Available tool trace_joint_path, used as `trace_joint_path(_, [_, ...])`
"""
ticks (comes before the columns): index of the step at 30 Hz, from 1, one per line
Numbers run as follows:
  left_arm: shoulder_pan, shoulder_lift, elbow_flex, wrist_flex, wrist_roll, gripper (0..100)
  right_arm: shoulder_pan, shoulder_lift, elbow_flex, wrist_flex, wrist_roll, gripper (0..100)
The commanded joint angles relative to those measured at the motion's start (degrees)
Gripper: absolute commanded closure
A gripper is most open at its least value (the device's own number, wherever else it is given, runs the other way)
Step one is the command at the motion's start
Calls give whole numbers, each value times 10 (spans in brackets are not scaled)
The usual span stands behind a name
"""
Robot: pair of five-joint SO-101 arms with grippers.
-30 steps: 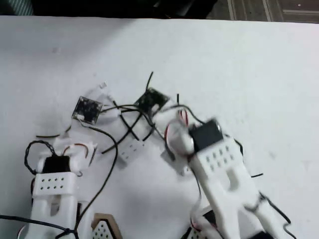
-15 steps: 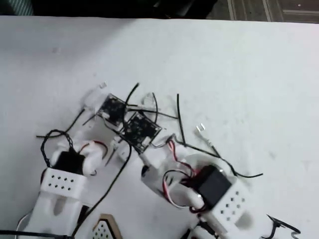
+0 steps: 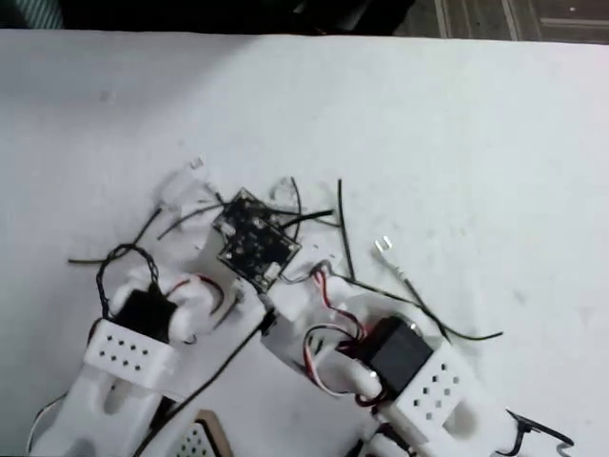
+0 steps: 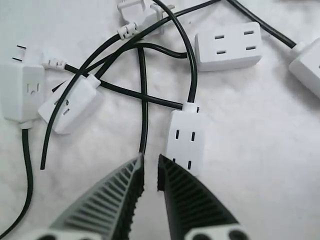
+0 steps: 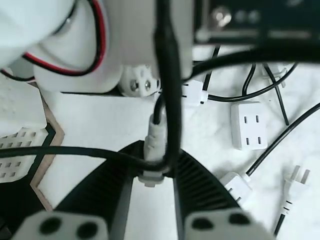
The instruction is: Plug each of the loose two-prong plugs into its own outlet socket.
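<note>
In the left wrist view my left gripper [image 4: 150,167] hovers over a tangle of black cords, its fingers nearly together with nothing between them. A white outlet socket [image 4: 186,141] lies just beside its tip. A wider socket [image 4: 228,44] and a loose two-prong plug [image 4: 137,15] lie farther off. My right gripper [image 5: 156,162] is shut on a white plug end [image 5: 151,135] with a black cord running from it. In the high view another loose plug [image 3: 385,246] lies bare on the table right of both arms.
More white sockets [image 4: 67,102] and cord ends [image 4: 17,90] lie among crossing black cords. The right wrist view has a socket [image 5: 250,125], a plug [image 5: 295,180] and a wooden hexagonal piece [image 5: 47,150]. The left arm's body [image 5: 125,45] hangs close above the right gripper.
The right arm pulled back toward the near edge, uncovering the loose plug on the right. The left arm swung forward and right, so both wrists now meet over the cords.
</note>
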Motion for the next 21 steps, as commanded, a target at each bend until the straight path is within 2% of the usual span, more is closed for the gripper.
trace_joint_path(1, [12, -14, -23, 0, 4, 932, -3, -2, -3, -22, -6, 981])
trace_joint_path(4, [22, -14, -23, 0, 4, 932, -12, -2, -2, -28, -7, 981])
trace_joint_path(10, [94, -14, -23, 3, 4, 932, -56, -2, 32, -63, -47, 981])
trace_joint_path(17, [93, -14, -21, 13, 4, 932, -57, -7, 47, -74, -47, 981])
trace_joint_path(21, [32, -14, -24, 18, 4, 932, -55, -7, 43, -59, -46, 981])
